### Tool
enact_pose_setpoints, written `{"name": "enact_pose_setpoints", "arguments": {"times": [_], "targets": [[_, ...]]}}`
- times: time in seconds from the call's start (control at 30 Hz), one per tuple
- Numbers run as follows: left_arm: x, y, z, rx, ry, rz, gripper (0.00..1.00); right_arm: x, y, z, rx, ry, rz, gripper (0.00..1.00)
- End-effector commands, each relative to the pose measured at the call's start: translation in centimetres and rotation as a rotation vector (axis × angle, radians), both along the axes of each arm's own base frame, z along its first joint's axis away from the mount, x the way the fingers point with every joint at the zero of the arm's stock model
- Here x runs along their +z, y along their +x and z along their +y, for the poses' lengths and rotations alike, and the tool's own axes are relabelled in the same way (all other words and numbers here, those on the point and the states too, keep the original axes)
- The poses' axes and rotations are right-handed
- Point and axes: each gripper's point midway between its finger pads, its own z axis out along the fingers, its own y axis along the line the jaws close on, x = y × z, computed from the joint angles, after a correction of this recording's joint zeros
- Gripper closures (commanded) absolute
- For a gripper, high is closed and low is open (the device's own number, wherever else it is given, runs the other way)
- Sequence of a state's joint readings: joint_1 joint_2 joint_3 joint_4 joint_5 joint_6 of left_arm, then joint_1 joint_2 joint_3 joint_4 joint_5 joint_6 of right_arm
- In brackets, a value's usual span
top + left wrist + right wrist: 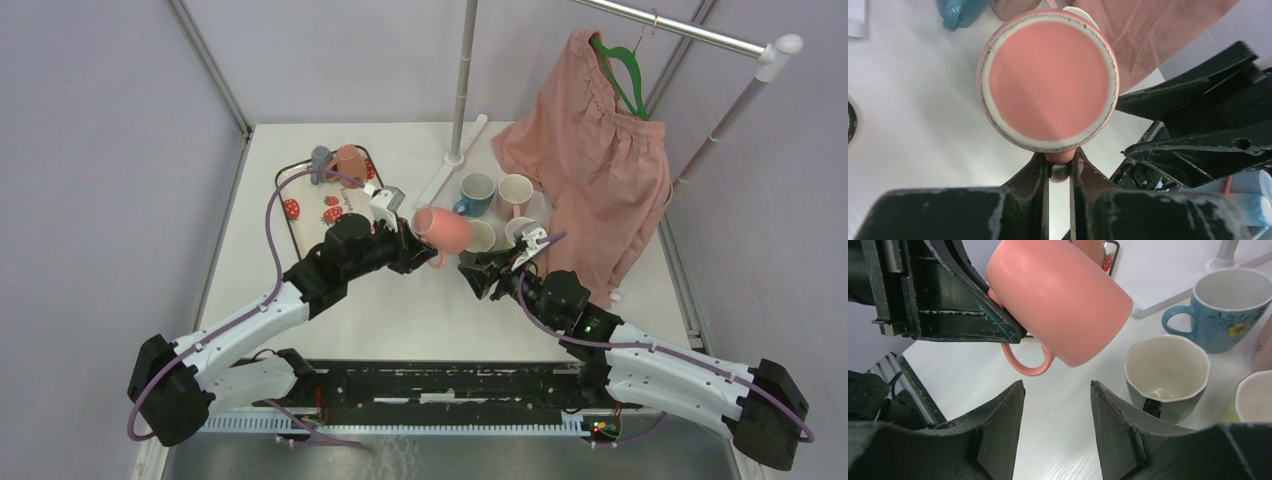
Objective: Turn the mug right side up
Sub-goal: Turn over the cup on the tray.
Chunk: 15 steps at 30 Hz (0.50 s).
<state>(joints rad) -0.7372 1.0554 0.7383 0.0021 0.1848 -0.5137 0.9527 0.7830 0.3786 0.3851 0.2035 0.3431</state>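
You have the pink mug (443, 229) held clear of the table (400, 320) at mid-scene, tipped about sideways, with your left gripper (1060, 167) clamped on its handle and your right gripper (1055, 390) spread empty just near of it, so finishing the turn and setting it down remain.

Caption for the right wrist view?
Left tool holds pink mug by its handle, tilted above the table; right tool open nearby.
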Motion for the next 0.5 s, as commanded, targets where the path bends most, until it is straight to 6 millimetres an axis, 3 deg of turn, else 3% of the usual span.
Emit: {"name": "enact_pose_setpoints", "arguments": {"times": [0.0, 0.27, 0.47], "targets": [[8.7, -0.1, -1.2, -0.030, -0.294, -0.184, 0.98, 2.2, -0.3, 0.7, 0.006, 0.210, 0.066, 0.40], [10.6, -1.2, -0.8, -0.059, -0.484, -0.204, 0.98, 1.7, 0.0, 0.0, 0.043, 0.367, 0.161, 0.33], [11.0, -1.6, -0.7, -0.102, -0.641, -0.181, 0.98, 4.0, -0.9, -0.3, 0.156, 0.495, 0.122, 0.31]]}}
